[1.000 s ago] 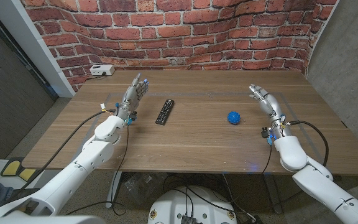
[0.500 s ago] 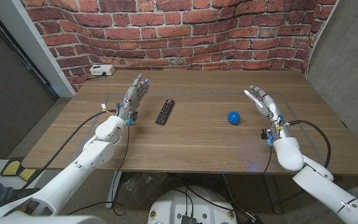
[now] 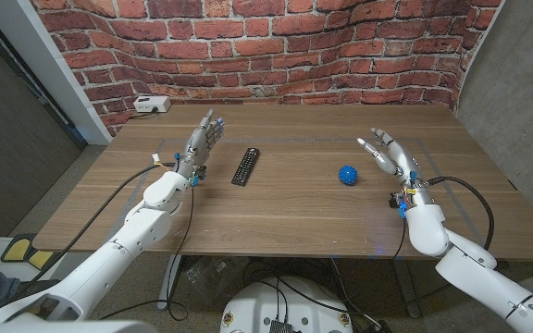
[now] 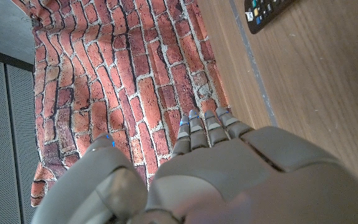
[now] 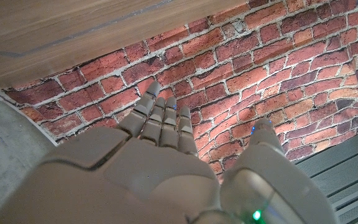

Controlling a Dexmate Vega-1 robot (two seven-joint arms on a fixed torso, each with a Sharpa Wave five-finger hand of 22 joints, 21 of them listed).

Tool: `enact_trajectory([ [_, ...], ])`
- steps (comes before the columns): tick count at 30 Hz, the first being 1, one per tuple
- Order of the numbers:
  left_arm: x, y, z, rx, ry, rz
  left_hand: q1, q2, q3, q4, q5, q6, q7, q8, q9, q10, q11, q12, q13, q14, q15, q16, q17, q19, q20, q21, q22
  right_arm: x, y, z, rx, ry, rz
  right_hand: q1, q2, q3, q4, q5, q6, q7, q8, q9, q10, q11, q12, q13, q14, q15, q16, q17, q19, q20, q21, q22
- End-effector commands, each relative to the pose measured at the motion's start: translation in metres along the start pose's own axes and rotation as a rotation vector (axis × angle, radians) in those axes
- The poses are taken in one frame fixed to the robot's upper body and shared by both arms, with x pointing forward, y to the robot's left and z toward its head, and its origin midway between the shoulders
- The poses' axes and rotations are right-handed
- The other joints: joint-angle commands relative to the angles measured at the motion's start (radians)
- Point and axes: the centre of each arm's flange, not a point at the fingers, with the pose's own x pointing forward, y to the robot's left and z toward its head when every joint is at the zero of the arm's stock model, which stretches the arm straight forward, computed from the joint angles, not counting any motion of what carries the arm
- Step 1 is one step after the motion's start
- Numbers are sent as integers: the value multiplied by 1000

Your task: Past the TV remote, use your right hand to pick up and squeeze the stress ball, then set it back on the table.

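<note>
stress ball [image 3: 347, 174] lay on the table [image 3: 276, 208], right of the tv remote [image 3: 245, 166]. right hand [image 3: 387, 153] hung just beside it, fingers spread, holding nothing. left hand [image 3: 201, 141] stood empty, fingers apart, beside the remote.

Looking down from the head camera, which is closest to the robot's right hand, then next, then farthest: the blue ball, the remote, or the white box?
1. Spiky blue stress ball, just left of the right hand.
2. Black TV remote, mid-table.
3. White plastic box, far left corner by the wall.
</note>
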Motion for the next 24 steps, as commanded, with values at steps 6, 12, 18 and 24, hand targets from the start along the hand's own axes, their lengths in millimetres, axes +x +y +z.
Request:
enact_trajectory([
  [6, -5, -2, -5, -10, 8, 3, 3, 10, 4, -6, -7, 7, -3, -3, 6, 6, 3, -3, 3, 8, -2, -2, 3, 7, 4, -6, 3, 0, 3, 12, -169, -15, 14, 20, 5, 7, -5, 0, 11, -3, 3, 5, 7, -7, 0, 3, 18, -8, 0, 4, 12, 0, -9, 2],
  [12, -6, -2, -6, -11, 8, 2, 4, 11, 3, -6, -8, 7, -3, -5, 6, 7, 4, -4, 3, 8, -2, -3, 3, 7, 5, -7, 3, 0, 3, 16, -191, -16, 29, 32, 9, 12, -8, 1, 17, -7, 4, 5, 8, -11, -2, 4, 35, -17, 4, 3, 26, 0, -9, 3],
  [18, -6, -2, -4, -12, -1, 0, 5, 11, 2, -6, -9, 8, -3, -5, 6, 7, 2, -5, 3, 8, -2, -3, 3, 8, 5, -8, 3, 0, 3, 20, -225, 3, 51, 53, 16, 20, -9, -1, 37, -7, 6, 6, 54, -12, 13, 7, 78, -31, 13, 6, 55, -6, -9, 4],
  [24, -6, -1, -1, -10, -11, 1, 6, 12, 1, -7, -11, 10, -3, -6, 6, 7, 2, -7, 3, 9, -2, -3, 3, 8, 5, -9, 3, 3, 6, 27, -279, 25, 95, 65, 18, 25, -11, -2, 59, -25, 12, 6, 77, -16, 21, 9, 91, -28, 13, 7, 65, -5, -11, 6],
])
